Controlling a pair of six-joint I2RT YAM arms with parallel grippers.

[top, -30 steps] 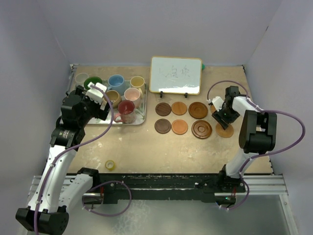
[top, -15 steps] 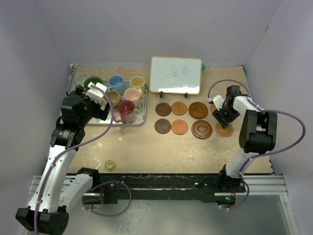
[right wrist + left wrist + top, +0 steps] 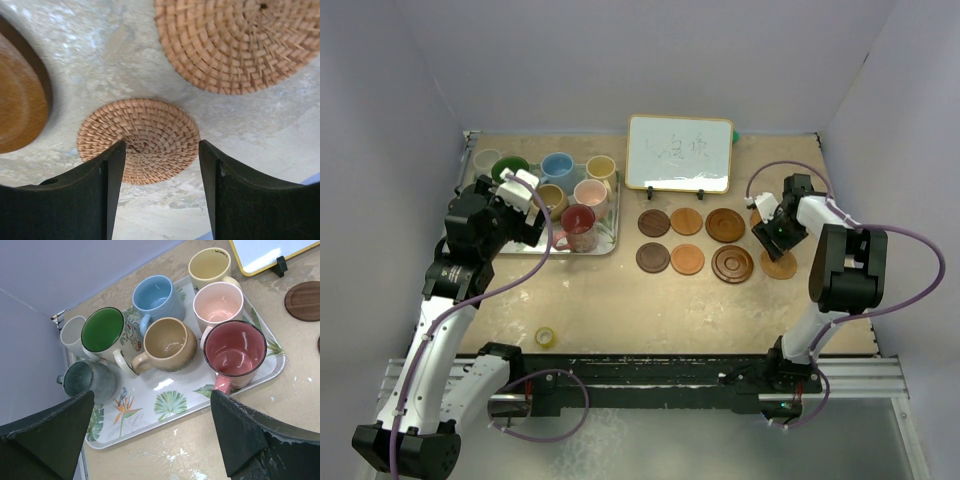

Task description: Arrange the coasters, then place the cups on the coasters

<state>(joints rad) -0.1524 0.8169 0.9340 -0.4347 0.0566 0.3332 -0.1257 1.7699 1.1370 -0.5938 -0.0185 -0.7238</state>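
While both arms hang over the counter (image 3: 620,305), notes from each side.

Left tool (image 3: 152,440): fingers spread wide, nothing between them. It hovers above the near edge of the leaf-print tray (image 3: 150,412), which sits at the counter's far-left corner. All eight mugs stand upright on the tray, packed close:
- grey mug (image 3: 85,380) and white mug (image 3: 71,332) at the tray's left end
- green-lined mug (image 3: 102,330) next to those
- tan mug (image 3: 167,342) in the middle
- light blue mug (image 3: 157,295) and yellow mug (image 3: 210,265) along the far side
- pink mug (image 3: 217,305) and red mug (image 3: 235,347) at the right end

Right tool (image 3: 772,232): fingers apart, clamped on nothing, low near the counter's right edge.
- Wrist view: one rattan coaster (image 3: 145,132) lies flat on the counter under the gap between my fingers. One finger (image 3: 107,190) hides part of its rim. I cannot tell whether it touches.
- A second rattan coaster (image 3: 235,45) lies flat just beyond, apart from the first.
- The rim of one of the wooden coasters (image 3: 20,100) shows at the side.

Those wooden coasters (image 3: 687,259), six in all, lie in two rows of three at the counter's middle. They are on the near side of the whiteboard (image 3: 680,152), which is propped at the far edge. The ringed coaster (image 3: 732,264) ends the near row, on the side nearest my right tool.

A yellow tape roll (image 3: 546,337) sits alone toward the near edge, left of centre.
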